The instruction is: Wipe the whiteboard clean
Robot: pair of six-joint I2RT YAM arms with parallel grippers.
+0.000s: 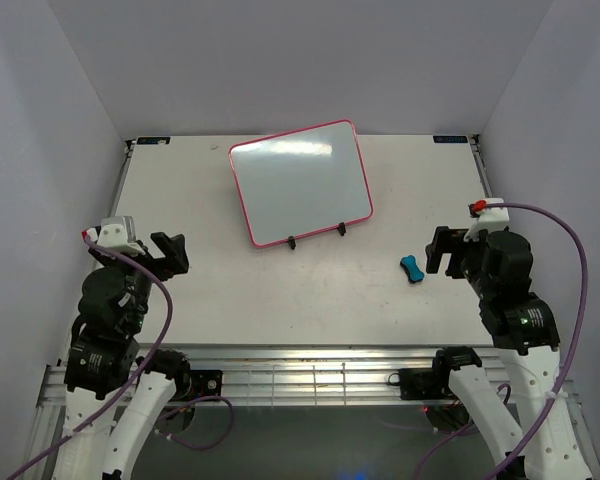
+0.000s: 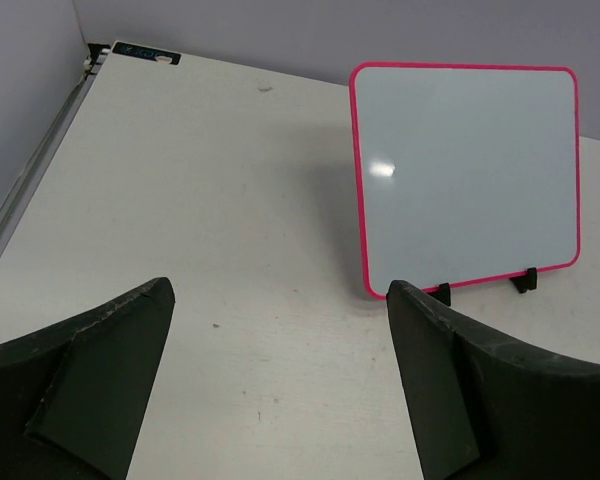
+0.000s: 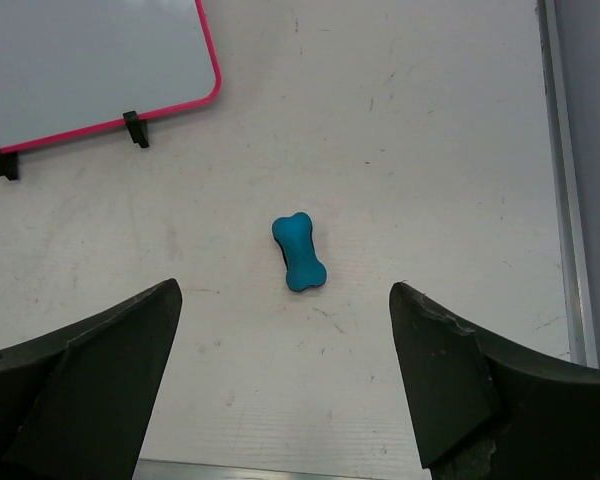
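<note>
Pale desk boxed in by plain walls

The desk (image 1: 230, 290) has a matte off-white top, lightly scuffed and flecked with small dark specks. A back wall (image 1: 300, 60), a left wall (image 1: 30, 150) and a right wall (image 1: 570, 100), all bare greyish lilac, close it in on three sides. Thin silver metal strips (image 1: 477, 165) run along its left and right edges, and a small dark label (image 1: 152, 140) sits at each far corner. A ribbed aluminium rail (image 1: 310, 372) spans the near edge. The light is even and soft, and shadows are faint.
</note>
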